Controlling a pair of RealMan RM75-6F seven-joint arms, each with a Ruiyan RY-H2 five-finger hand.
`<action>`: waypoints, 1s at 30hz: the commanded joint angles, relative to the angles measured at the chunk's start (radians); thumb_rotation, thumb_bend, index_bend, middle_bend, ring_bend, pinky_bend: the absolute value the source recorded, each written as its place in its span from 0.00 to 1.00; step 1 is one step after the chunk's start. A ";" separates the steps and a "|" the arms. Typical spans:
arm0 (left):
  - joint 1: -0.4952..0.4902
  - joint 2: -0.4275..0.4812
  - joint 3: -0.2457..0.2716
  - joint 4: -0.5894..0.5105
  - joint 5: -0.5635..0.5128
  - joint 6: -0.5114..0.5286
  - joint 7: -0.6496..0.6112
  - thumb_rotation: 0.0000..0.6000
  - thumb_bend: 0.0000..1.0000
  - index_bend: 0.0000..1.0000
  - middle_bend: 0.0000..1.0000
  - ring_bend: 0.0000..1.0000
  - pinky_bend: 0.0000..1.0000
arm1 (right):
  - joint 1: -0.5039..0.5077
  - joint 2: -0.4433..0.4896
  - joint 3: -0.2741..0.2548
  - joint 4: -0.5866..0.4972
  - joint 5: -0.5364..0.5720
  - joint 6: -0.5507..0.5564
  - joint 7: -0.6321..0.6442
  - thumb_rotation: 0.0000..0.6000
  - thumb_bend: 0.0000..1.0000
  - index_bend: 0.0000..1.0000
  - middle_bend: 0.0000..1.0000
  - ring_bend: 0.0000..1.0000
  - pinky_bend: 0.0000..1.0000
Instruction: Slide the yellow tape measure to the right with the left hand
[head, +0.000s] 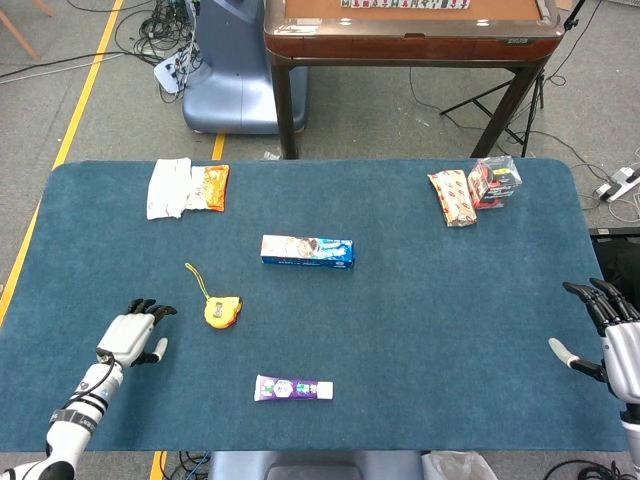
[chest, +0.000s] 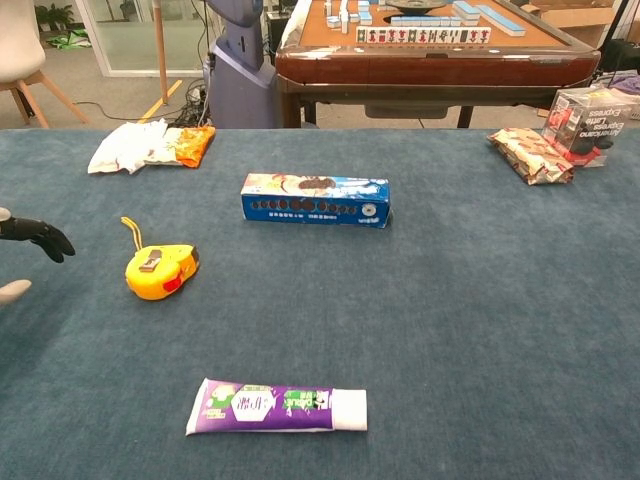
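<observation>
The yellow tape measure (head: 221, 310) (chest: 160, 272) lies on the blue table with its yellow strap trailing toward the back left. My left hand (head: 135, 335) hovers a short way to its left and slightly nearer me, fingers apart and holding nothing; in the chest view only its dark fingertips (chest: 40, 238) and thumb tip show at the left edge. My right hand (head: 615, 345) stays at the table's right edge, open and empty, far from the tape measure.
A blue biscuit box (head: 307, 250) lies behind and right of the tape measure, a purple toothpaste tube (head: 292, 388) in front of it. Snack packets (head: 188, 186) sit at the back left, a packet and a clear box (head: 494, 182) at the back right.
</observation>
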 joint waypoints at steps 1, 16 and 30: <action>-0.018 -0.015 0.005 0.005 -0.023 -0.012 0.021 1.00 0.48 0.20 0.20 0.06 0.00 | -0.001 0.001 0.001 0.000 0.001 0.003 0.003 1.00 0.16 0.22 0.27 0.15 0.38; -0.101 -0.047 0.014 0.020 -0.107 -0.067 0.072 1.00 0.48 0.14 0.13 0.02 0.00 | -0.013 0.013 0.006 0.000 -0.004 0.027 0.030 1.00 0.16 0.22 0.27 0.15 0.38; -0.142 -0.056 0.030 0.011 -0.112 -0.078 0.072 1.00 0.48 0.12 0.11 0.01 0.00 | -0.026 0.024 0.008 -0.004 -0.009 0.050 0.049 1.00 0.16 0.22 0.27 0.15 0.38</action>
